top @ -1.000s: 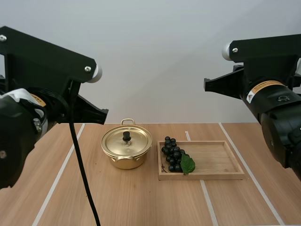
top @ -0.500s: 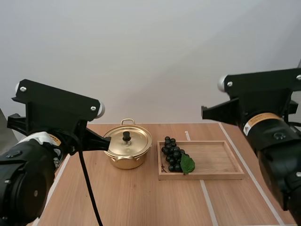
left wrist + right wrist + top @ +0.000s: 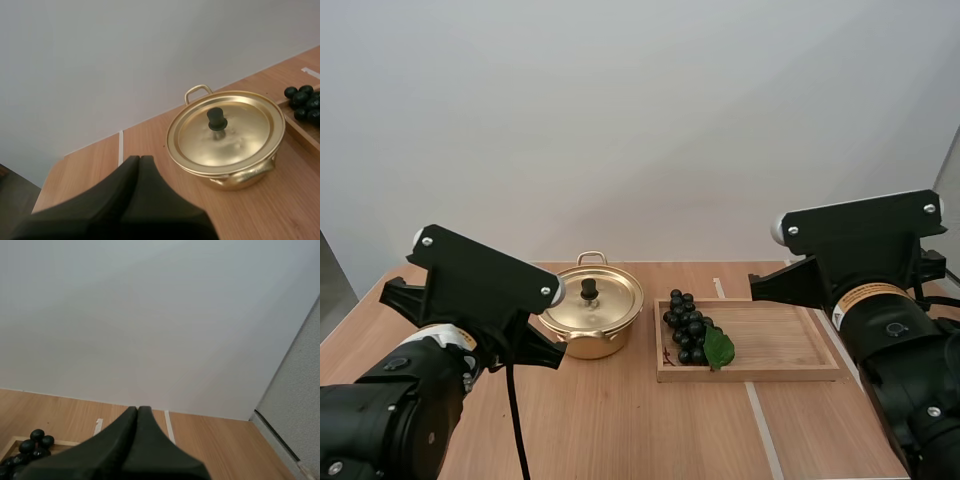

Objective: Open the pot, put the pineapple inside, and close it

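A gold pot (image 3: 590,318) stands on the wooden table with its lid on, the black knob (image 3: 589,290) upright in the middle. To its right a bunch of dark grapes (image 3: 690,328) with a green leaf lies at the left end of a wooden tray (image 3: 790,340). In the left wrist view my left gripper (image 3: 140,162) is shut on nothing, one dark wedge short of the pot (image 3: 225,137) and to its left. My right gripper (image 3: 137,412) is also shut on nothing, held above the table beyond the grapes (image 3: 32,442).
White tape lines run across the table (image 3: 650,430). A pale wall stands behind it. My left arm (image 3: 470,290) hangs over the near left of the table and my right arm (image 3: 865,255) over the tray's right end.
Both arms have sunk lower in the high view. The pot, tray and grapes have not moved.
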